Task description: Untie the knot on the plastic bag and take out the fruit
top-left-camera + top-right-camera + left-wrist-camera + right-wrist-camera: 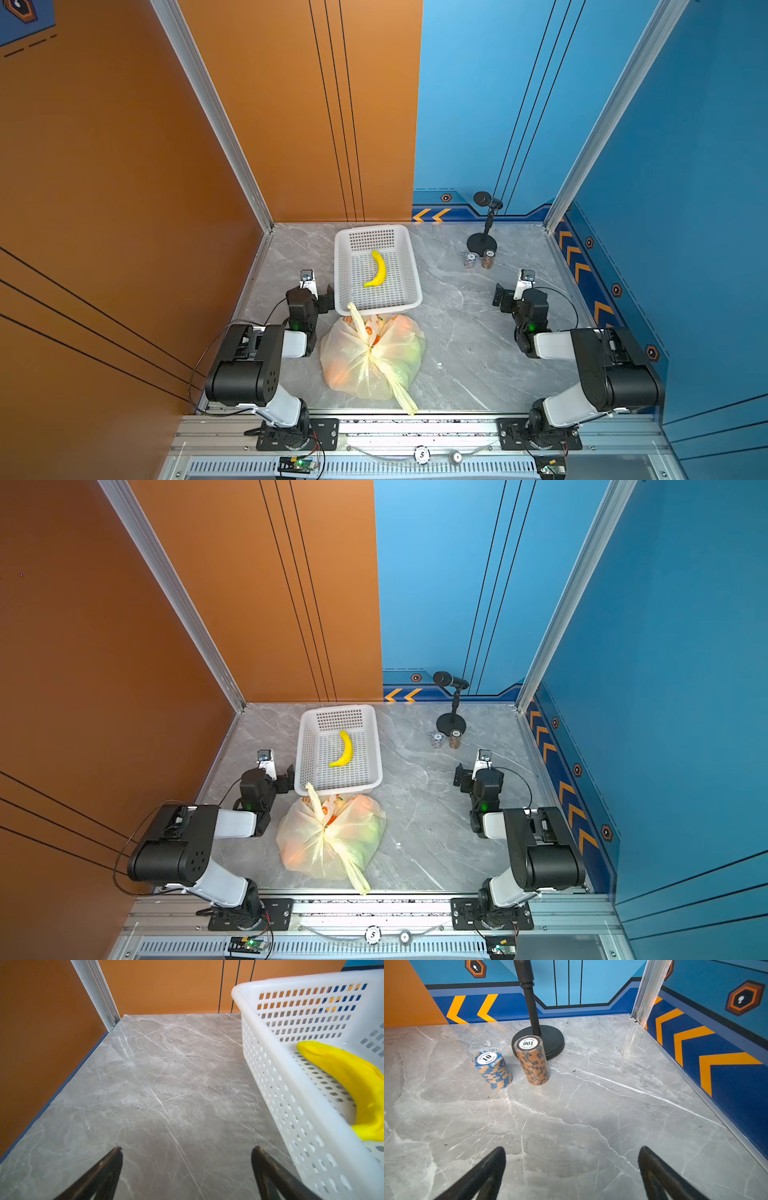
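The left hand is released, its jaws spread wide over the bare tabletop, just beside the white basket that holds a banana. The right hand is released and empty, well apart from the bag. The plastic bag lies between the arms, just beside the basket's near wall. The knot is tied on top, and the fruit is inside, showing as orange and green patches.

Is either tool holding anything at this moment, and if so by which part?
Nothing is held. The left tool and the right tool are both open over bare table, and the plastic bag lies apart from both with its knot tied.
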Robot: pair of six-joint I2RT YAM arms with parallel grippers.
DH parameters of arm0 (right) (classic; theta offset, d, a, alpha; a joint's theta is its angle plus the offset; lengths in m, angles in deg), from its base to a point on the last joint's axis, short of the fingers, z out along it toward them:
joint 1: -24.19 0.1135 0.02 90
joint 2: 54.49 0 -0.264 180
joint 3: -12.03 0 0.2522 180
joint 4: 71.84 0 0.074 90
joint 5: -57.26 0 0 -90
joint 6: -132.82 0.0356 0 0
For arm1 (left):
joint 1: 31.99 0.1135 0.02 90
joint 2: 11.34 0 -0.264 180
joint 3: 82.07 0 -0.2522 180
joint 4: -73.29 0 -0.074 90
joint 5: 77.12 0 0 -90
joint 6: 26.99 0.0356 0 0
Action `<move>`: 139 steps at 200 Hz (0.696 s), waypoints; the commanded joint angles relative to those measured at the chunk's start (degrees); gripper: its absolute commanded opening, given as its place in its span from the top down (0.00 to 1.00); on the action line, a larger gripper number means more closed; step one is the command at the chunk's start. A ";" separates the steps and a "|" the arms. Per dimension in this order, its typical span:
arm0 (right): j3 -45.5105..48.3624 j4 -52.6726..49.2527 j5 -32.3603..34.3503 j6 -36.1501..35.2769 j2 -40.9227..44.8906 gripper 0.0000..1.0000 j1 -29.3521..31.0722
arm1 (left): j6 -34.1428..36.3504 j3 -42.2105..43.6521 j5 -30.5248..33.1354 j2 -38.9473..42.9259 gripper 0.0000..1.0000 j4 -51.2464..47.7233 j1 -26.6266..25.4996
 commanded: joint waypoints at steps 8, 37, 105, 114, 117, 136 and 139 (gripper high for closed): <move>-0.85 -1.39 -0.36 -0.39 0.24 0.00 -0.18 | 0.19 0.17 -0.65 0.50 0.03 -0.26 -0.43; -0.84 -1.39 -0.36 -0.39 0.26 0.00 -0.15 | 0.14 0.08 -0.65 0.44 0.03 -0.26 -0.48; -0.85 -1.35 -0.39 -0.30 0.28 0.00 -0.23 | -0.04 0.27 -1.24 0.50 0.03 -0.24 -0.13; -0.83 -1.37 -0.41 -0.35 0.29 0.00 -0.19 | -0.16 0.21 -1.44 0.52 0.03 -0.26 -0.04; -0.80 -1.35 -0.40 -0.31 0.29 0.00 -0.18 | -0.18 0.28 -1.45 0.52 0.03 -0.26 -0.04; -0.74 -1.21 -0.34 -0.37 0.29 0.00 -0.11 | -0.11 0.25 -3.31 0.61 0.03 -0.19 0.34; -0.68 -1.09 -0.33 -0.34 0.37 0.00 -0.16 | 0.15 0.20 -4.39 0.52 0.03 -0.25 0.50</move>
